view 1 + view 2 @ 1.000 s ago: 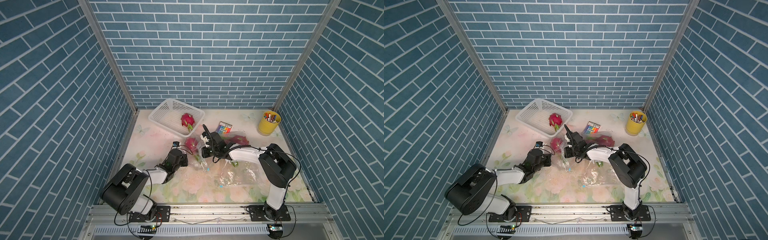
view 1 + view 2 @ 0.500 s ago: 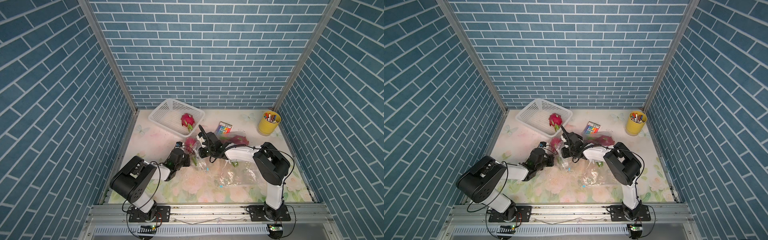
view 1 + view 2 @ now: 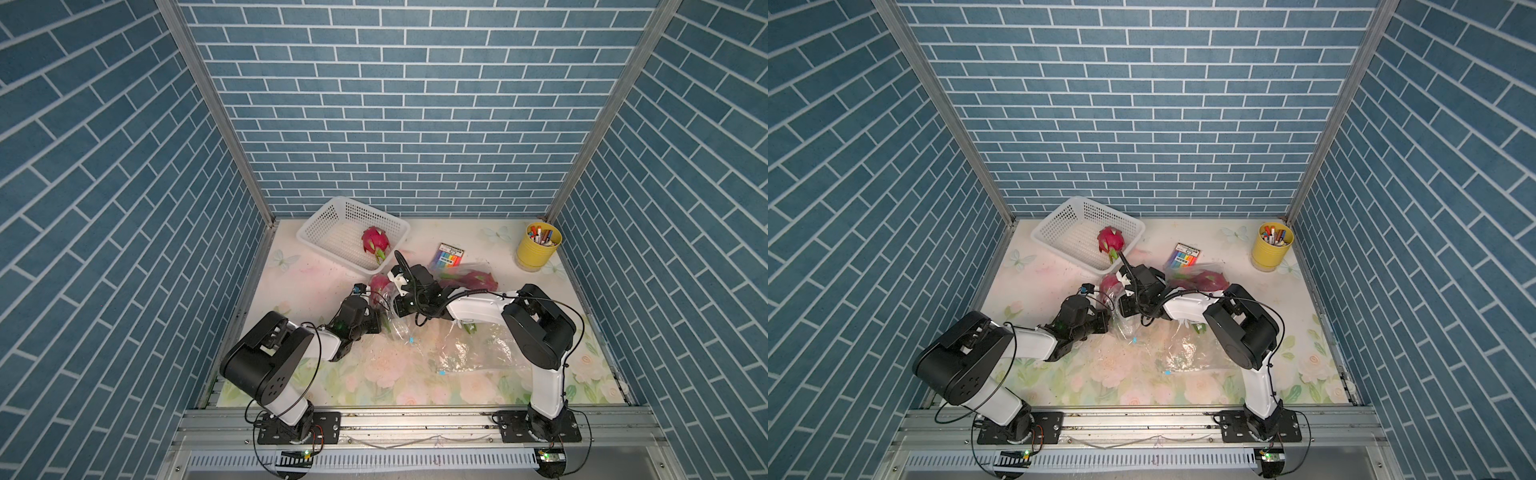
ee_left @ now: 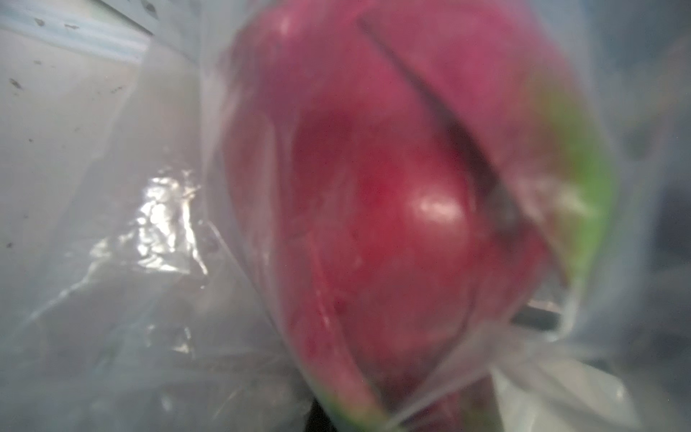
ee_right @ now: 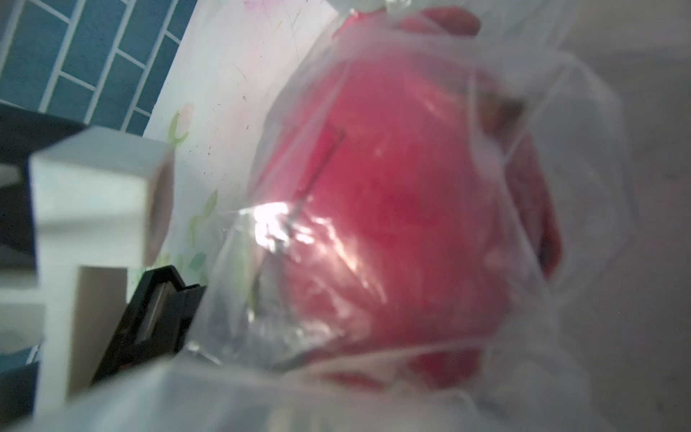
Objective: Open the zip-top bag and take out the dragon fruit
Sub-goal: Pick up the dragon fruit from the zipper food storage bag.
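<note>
Meeting mid-bench (image 3: pixel 307 286), both arms lie low at the bag (image 3: pixel 397 330). Fruit (image 3: pixel 377 284) is inside it, red, at the end toward the basket (image 3: pixel 332 210), just short of the basket's front rim. Bag is crumpled around the fruit, and the rest of it lies on the bench toward the front.

Left tool (image 3: pixel 375 322): together, tip at the bag's near edge, just in front of the fruit. Whether it pinches plastic, cannot tell: too small in both top views. Left wrist shows only the fruit (image 4: pixel 374 224) behind the bag (image 4: pixel 149 232), blurred, with a green scale at one side.

Right tool (image 3: pixel 394 287): right beside the fruit, on the side away from the left arm. Right wrist shows one white finger (image 5: pixel 93 187) bare beside the bag, and the wrapped fruit (image 5: pixel 392 224) fills the view. The other finger is hidden by plastic, so apart or clamped, cannot tell.

Rest:
- second fruit (image 3: pixel 376 245) loose in the basket
- third fruit (image 3: pixel 473 280) under clear plastic behind the right arm
- marker pack (image 3: pixel 449 259) just behind that
- yellow cup (image 3: pixel 538 249) of pens in the back right corner
- flat bag (image 3: pixel 473 351) on the bench beside the right arm's elbow
</note>
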Robot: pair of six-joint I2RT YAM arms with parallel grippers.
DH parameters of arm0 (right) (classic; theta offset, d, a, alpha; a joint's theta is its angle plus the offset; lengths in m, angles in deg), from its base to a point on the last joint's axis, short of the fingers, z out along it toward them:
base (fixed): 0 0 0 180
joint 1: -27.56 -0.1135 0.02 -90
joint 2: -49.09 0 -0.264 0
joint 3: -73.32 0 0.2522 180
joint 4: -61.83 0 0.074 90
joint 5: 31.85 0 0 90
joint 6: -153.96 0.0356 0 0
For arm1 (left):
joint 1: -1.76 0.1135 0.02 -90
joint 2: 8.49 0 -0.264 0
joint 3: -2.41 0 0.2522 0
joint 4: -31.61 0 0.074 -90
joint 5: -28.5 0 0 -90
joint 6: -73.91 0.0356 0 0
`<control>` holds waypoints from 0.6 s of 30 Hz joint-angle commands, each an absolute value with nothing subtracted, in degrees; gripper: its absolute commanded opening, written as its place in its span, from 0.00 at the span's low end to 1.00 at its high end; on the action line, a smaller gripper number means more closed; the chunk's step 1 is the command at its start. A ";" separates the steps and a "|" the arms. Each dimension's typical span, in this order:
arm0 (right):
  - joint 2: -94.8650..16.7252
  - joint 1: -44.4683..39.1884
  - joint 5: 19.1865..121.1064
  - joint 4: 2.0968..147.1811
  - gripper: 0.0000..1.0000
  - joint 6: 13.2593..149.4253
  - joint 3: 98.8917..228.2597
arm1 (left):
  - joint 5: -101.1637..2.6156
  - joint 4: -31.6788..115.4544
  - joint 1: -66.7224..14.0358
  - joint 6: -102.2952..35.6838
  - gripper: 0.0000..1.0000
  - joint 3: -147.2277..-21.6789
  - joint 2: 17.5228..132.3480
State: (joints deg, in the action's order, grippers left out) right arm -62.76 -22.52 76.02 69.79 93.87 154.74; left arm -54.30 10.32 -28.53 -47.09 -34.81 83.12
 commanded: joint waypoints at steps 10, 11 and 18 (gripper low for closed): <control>-66.74 -23.18 65.29 75.08 0.63 97.09 158.51 | -52.73 20.63 -28.51 -47.51 0.00 -36.00 72.11; -66.83 -23.26 64.75 75.38 0.63 97.08 158.67 | -53.86 22.02 -28.44 -47.13 0.00 -36.11 70.54; -68.81 -23.22 63.51 79.56 0.60 96.35 161.97 | -61.05 28.13 -25.44 -45.83 0.00 -35.78 64.83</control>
State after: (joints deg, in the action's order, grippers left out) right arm -66.74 -23.24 66.64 75.89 95.46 160.32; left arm -56.95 23.52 -27.30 -46.91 -35.23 65.61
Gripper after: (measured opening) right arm 0.606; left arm 0.053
